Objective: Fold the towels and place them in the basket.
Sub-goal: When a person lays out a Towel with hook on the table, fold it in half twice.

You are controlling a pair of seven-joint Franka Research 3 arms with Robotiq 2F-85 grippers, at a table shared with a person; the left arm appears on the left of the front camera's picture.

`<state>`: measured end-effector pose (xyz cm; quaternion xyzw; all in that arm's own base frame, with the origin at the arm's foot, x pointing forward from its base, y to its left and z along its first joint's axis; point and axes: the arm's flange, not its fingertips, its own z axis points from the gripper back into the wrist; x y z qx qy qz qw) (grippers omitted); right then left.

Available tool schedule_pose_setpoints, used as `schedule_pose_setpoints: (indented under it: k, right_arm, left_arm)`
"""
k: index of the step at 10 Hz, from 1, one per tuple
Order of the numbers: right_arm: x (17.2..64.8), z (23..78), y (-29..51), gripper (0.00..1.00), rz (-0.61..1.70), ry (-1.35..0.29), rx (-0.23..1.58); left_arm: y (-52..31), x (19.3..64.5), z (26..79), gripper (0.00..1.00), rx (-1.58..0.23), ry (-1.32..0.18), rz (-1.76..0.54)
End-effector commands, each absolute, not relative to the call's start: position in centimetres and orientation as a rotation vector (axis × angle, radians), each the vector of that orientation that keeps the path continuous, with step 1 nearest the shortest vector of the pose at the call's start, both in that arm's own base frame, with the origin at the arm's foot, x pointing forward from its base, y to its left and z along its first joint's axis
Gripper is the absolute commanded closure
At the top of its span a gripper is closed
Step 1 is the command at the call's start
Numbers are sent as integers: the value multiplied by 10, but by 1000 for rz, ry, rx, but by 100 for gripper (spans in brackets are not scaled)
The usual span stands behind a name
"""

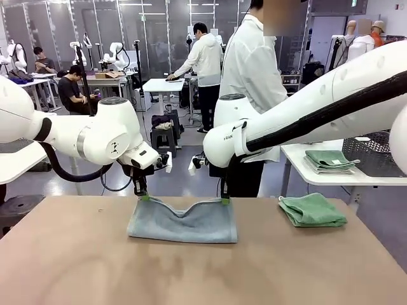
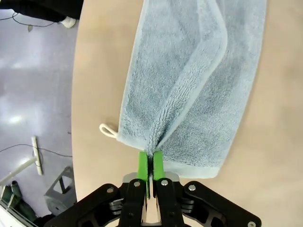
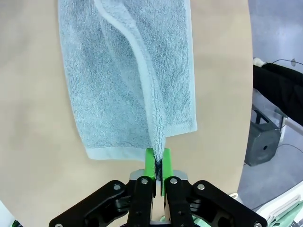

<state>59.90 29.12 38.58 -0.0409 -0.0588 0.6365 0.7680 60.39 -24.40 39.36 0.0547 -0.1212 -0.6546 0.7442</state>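
**Blue-grey towel (image 1: 184,223) pinched at both far corners**

The left end effector (image 1: 142,197) is clenching one far corner of the towel and the right end effector (image 1: 224,201) the other. The edge is sagging between them, and the rest is lying on the desk (image 1: 76,254) just below. The folded mint green towel (image 1: 311,210) is resting on the desk to the right of the right end effector. Farther right, the dark basket (image 1: 372,155) is sitting on a white table (image 1: 318,178) beside folded green cloths (image 1: 331,160). Its inside cannot be made out.
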Motion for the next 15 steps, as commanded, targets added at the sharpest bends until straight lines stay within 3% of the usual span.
schedule_pose_setpoints:
  k: [1,11,12,13,14,15]
  right_arm:
    - [616,386,291,93,1405,-123,-86]
    - [635,348,270,93,1371,-123,-57]
    - [635,348,269,81,1373,-132,-54]
    - [634,347,269,73,1379,-154,-59]
    - [633,347,269,61,1382,-172,-64]
    - [633,349,269,53,1374,-205,-87]
  left_arm:
    - [-246,618,393,95,96,-275,-1473]
    - [-232,638,358,95,76,-258,-1419]
    - [-232,639,358,77,75,-258,-1410]
    - [-231,636,356,75,74,-255,-1402]
    - [-230,636,356,58,83,-265,-1388]
    - [-228,635,355,56,104,-284,-1371]
